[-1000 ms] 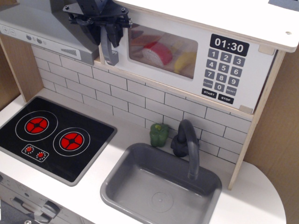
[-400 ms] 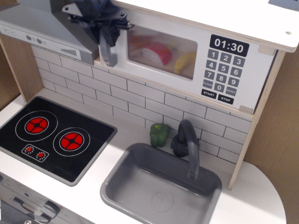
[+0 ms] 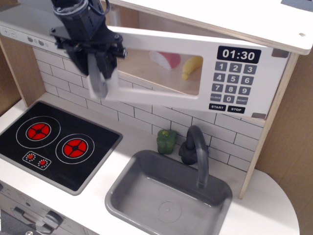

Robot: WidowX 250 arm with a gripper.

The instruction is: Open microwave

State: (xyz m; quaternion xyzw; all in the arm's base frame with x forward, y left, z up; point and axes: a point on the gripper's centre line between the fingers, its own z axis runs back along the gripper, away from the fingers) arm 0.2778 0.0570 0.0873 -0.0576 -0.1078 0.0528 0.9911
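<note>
The microwave (image 3: 234,73) sits under the top shelf, with a black keypad and a clock reading 01:30. Its white door (image 3: 161,66) stands swung partly open at its left edge, hinged on the right. Toy food shows through the clear window. My black gripper (image 3: 98,68) is at the door's left edge, shut on the grey vertical bar handle (image 3: 96,78).
A grey range hood (image 3: 34,29) is at the upper left behind my arm. Below are a black two-burner hob (image 3: 54,142), a grey sink (image 3: 166,196) with a dark tap (image 3: 195,152), and a green toy pepper (image 3: 167,141) by the tiled wall.
The door was closed a second ago. My gripper has pulled the handle out and to the left, and the door now stands partly open.
</note>
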